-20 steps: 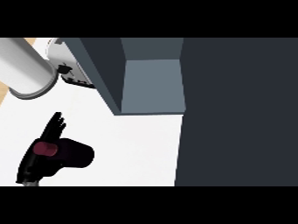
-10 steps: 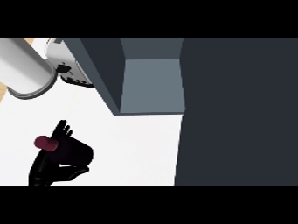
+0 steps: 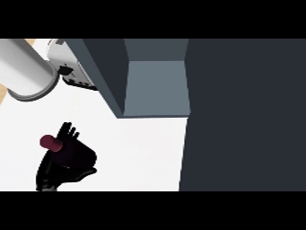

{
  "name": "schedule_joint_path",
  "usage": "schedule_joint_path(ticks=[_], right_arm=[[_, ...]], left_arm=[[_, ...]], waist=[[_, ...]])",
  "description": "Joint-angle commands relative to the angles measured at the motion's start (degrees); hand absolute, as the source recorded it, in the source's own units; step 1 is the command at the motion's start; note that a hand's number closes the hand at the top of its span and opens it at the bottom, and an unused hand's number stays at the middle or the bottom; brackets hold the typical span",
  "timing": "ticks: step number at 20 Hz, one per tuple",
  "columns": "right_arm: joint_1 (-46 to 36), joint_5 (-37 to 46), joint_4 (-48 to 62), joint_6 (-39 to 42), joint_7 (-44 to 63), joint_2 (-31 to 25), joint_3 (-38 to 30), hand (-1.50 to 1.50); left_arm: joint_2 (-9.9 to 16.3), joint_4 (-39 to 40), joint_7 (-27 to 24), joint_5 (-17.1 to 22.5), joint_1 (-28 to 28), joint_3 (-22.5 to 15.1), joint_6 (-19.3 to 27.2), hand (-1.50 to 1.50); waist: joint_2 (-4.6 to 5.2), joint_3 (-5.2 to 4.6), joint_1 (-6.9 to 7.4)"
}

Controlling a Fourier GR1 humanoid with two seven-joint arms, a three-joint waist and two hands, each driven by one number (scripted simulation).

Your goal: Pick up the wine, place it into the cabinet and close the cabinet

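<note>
Black hand [image 3: 66,161] low on the white surface [image 3: 142,148], fingers curled round the dark wine bottle with its maroon cap [image 3: 50,142]. Which arm: cannot tell; likely the left. Open grey cabinet box [image 3: 156,87] up and to the right, well apart. Risk: clipping the cabinet's near wall on the way in. Bare room between; dark door panel [image 3: 251,117] crowding the right.

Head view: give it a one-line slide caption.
Hand curled round the wine on the white counter, beside the open grey cabinet.
</note>
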Motion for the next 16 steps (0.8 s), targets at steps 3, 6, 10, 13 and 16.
schedule_joint_path(ticks=[3, 6, 10, 13, 16], right_arm=[[3.82, -3.37, -14.46, -0.01, 5.27, -1.29, -0.65, -1.5], [2.16, -5.45, -14.45, -0.07, 6.07, -1.62, -2.77, -1.5], [-3.13, -4.85, -11.64, -1.05, 9.06, -1.0, -4.02, -1.5], [2.18, -4.61, -13.41, 0.02, 6.64, -1.43, -2.23, -1.5], [1.8, -3.47, -13.29, 0.45, 5.67, -1.32, -1.69, -1.5]], left_arm=[[-3.07, 3.22, -1.56, -0.61, -2.96, -1.05, 1.68, -1.5], [-2.82, 7.03, -5.25, -2.01, -4.95, -0.8, 2.18, -1.5], [-3.01, 6.14, -2.92, -0.1, -5.68, -1.44, -0.67, 1.5], [-2.07, 7.35, -4.43, -3.04, -8.62, -1.24, 3.67, 1.5], [-3.89, 2.42, -4.08, -4.94, -5.66, -3.49, 6.66, 1.5]], waist=[[0.02, 0.02, -0.1], [0.14, -0.01, -0.21], [0.22, -0.04, 0.51], [0.13, -0.01, -0.16], [-0.04, 0.03, 0.31]])
